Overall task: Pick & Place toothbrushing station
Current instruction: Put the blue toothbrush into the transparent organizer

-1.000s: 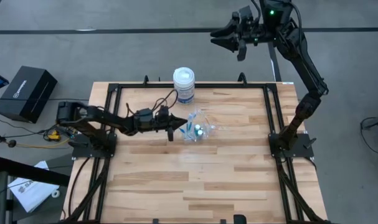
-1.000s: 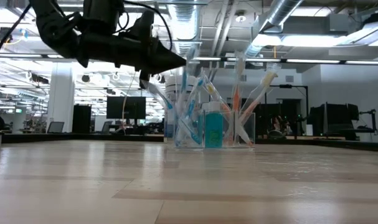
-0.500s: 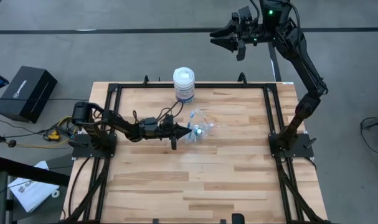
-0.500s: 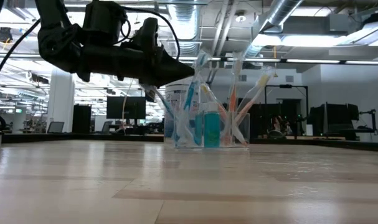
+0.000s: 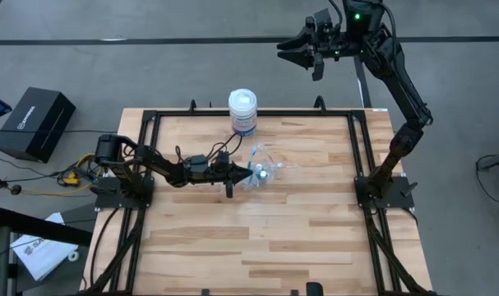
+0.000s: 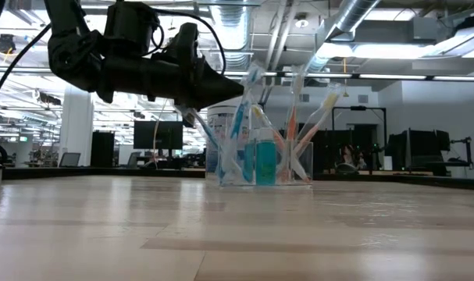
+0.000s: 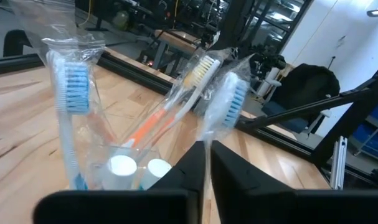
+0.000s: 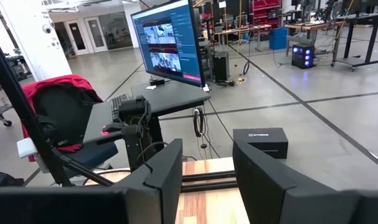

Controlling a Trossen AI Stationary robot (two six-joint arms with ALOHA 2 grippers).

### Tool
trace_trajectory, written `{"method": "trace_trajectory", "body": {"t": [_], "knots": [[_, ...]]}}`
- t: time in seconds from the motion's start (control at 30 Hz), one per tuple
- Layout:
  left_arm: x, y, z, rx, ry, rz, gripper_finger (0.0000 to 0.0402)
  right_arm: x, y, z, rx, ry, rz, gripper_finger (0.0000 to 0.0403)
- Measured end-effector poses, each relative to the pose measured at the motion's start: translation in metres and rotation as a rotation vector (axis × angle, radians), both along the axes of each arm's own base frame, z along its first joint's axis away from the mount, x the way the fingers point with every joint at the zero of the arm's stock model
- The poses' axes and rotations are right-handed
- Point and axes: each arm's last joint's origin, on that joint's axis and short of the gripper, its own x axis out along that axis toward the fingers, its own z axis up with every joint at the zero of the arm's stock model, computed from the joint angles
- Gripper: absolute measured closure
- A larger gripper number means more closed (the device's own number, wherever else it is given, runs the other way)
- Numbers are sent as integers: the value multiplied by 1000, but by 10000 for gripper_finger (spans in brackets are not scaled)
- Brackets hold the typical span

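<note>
The toothbrushing station's see-through holder [image 5: 265,173] [image 6: 264,168] stands on the wooden table near its middle. Wrapped blue-and-white toothbrushes [image 7: 70,93] lean in it, beside two small white cylinders [image 7: 122,165]. My left gripper [image 5: 249,173] [image 6: 240,88] reaches level from the table's left to the holder's top and is shut on one wrapped toothbrush [image 7: 229,102]. My right gripper [image 5: 302,49] [image 8: 206,180] hangs high beyond the table's far right corner, open, with nothing between its fingers. My left gripper pinches the wrapped toothbrush between its two fingers at the neck just below the blue bristle head [image 7: 206,144]. The fingers lie level, coming from the table's left, across the brush. The brush stands tilted, head up; the fingers hide its lower end.
A larger white jar with a blue label [image 5: 242,111] stands just beyond the holder near the far edge. Black frame rails [image 5: 339,115] run along the table's far edge and sides. A black box [image 5: 39,119] lies off the table at the left.
My left gripper has sunk and gone toward the table's right, up to the holder's top, then kept still. The toothbrushes in the holder stand closer together than a second ago.
</note>
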Motion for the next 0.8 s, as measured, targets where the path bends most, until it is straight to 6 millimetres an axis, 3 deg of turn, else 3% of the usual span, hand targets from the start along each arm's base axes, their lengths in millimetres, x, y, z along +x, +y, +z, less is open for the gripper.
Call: {"method": "trace_trajectory", "body": {"t": [0.33, 0.63, 0.8], "knots": [[0, -1, 1, 11, -11, -15, 282, 0, 0, 0, 0, 0, 0, 260], [0, -1, -1, 11, 7, -39, 308, 0, 0, 0, -1, 0, 1, 250], [0, 4, 0, 10, 1, -25, 274, 0, 0, 0, -3, 0, 2, 247]]}}
